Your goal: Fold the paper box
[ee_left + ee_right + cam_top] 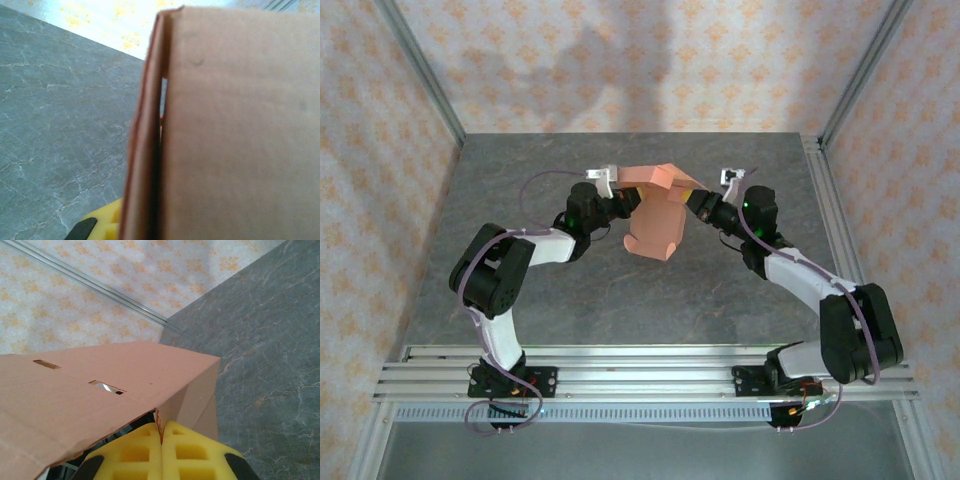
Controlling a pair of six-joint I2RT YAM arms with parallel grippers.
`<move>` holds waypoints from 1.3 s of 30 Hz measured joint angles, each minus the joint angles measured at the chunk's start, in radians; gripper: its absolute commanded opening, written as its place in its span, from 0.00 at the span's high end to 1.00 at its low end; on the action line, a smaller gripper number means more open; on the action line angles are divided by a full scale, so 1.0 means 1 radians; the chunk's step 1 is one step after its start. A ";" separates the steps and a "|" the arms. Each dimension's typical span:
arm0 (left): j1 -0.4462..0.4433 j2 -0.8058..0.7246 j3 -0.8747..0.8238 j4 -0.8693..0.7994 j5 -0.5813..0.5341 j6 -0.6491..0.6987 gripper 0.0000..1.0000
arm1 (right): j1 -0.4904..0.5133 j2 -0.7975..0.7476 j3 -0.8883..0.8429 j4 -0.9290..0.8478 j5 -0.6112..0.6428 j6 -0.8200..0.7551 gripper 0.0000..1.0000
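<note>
Two hands met at the paper box, one on each side of it, above the middle of the grey marbled table.

Left hand: closed narrow on the box's left side. In the left wrist view a wide cardboard panel ran straight down in front of the camera, reaching the one yellow finger that showed. The other finger was hidden behind the sheet. A thin second layer of cardboard stood just left of that panel, with a dark gap between the two.

Right hand: closed tight on the box's right side. In the right wrist view both yellow fingers pressed together, with a cardboard edge pinched in the seam between them.

Box: salmon-orange and partly formed. A hollow upper section spanned between the two hands. A longer panel with rounded corners extended from it toward the arm bases, between the two forearms. Could not tell whether that lower end touched the table. Two small slots were cut in the panel just beyond the right hand's fingers.

Surroundings: patterned wall beyond the hands, with metal frame rails running up its left and right corners.
</note>
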 measured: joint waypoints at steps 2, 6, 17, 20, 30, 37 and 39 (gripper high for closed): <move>0.000 0.000 0.000 0.000 0.000 0.000 1.00 | 0.000 0.000 0.000 -0.001 0.004 0.000 0.68; -0.001 0.000 0.000 -0.002 -0.009 0.000 1.00 | 0.002 -0.008 0.000 -0.008 0.023 -0.013 0.38; 0.017 0.001 -0.016 -0.012 -0.166 -0.056 1.00 | 0.012 -0.185 0.035 -0.230 0.150 -0.126 0.33; 0.025 0.013 -0.018 -0.013 -0.206 -0.060 1.00 | 0.061 -0.211 0.102 -0.346 0.229 -0.172 0.34; 0.027 0.023 -0.019 -0.057 -0.292 -0.037 1.00 | 0.319 -0.063 0.542 -0.720 0.613 -0.312 0.40; 0.027 0.023 -0.019 -0.086 -0.314 -0.026 1.00 | 0.369 0.142 0.731 -0.863 0.718 -0.335 0.47; 0.027 0.023 -0.019 -0.097 -0.317 -0.026 1.00 | 0.370 0.187 0.770 -0.892 0.727 -0.335 0.49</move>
